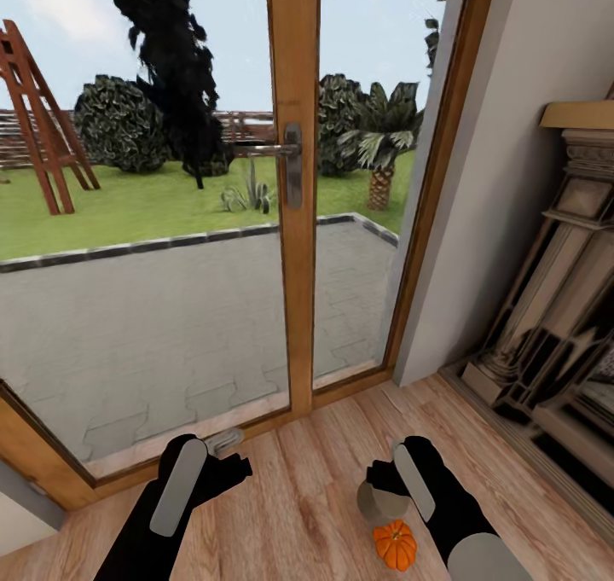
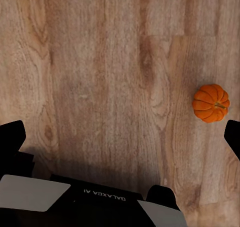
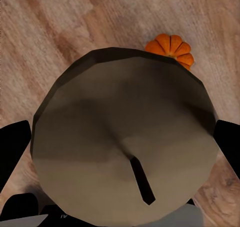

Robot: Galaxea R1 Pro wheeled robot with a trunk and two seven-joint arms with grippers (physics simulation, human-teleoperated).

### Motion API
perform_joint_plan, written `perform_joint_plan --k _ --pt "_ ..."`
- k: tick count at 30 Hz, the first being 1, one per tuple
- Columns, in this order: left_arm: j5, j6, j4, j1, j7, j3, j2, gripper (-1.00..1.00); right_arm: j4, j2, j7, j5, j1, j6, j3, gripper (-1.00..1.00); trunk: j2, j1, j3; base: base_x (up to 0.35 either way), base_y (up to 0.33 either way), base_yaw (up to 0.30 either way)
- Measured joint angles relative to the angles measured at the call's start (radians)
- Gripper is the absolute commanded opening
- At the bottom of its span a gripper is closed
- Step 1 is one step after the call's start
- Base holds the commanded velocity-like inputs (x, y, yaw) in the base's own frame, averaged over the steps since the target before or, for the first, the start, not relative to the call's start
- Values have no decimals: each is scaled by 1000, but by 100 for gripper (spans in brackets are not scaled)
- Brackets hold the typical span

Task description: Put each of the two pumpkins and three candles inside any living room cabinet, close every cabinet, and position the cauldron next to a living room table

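The robot faces a glass door (image 1: 293,180) with a wooden frame, looking out on a paved patio and lawn; a carved fireplace surround (image 1: 554,308) stands against the wall at the right. Both arms hang low over the wooden floor (image 1: 298,496).

The right gripper (image 1: 384,491) holds a candle (image 1: 379,504), a stubby grey-beige cylinder. In the right wrist view the candle's top (image 3: 125,137) with its dark wick sits between the two black fingers, which flank it on either side, so the jaws look closed on it. It hangs above the floor rather than resting on it, which suits carrying it to the cabinet.

A pumpkin (image 1: 395,544) lies on the floor just beside and below the held candle; from the right wrist camera its orange ribs (image 3: 172,48) peek out past the candle's edge. It also appears in the left wrist view (image 2: 211,103), alone on the boards.

The left gripper (image 1: 230,457) carries nothing: its fingers stand apart with bare floor between them, jaws open. That leaves it free, I judge, to take the pumpkin so both things could travel in one trip. The cabinet, cauldron and table lie outside these pictures, so the robot would need to turn away from the door to reach them.
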Motion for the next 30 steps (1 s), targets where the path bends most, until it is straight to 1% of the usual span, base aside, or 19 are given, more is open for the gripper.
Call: perform_joint_plan --k 20,30 --pt "0 0 0 0 0 -1 0 100 0 0 0 1 0 0 0 -100 0 0 0 0 0 0" --pt "0 0 0 0 0 -1 0 100 -1 -1 -1 3 0 0 0 -100 70 -38 31 0 0 0"
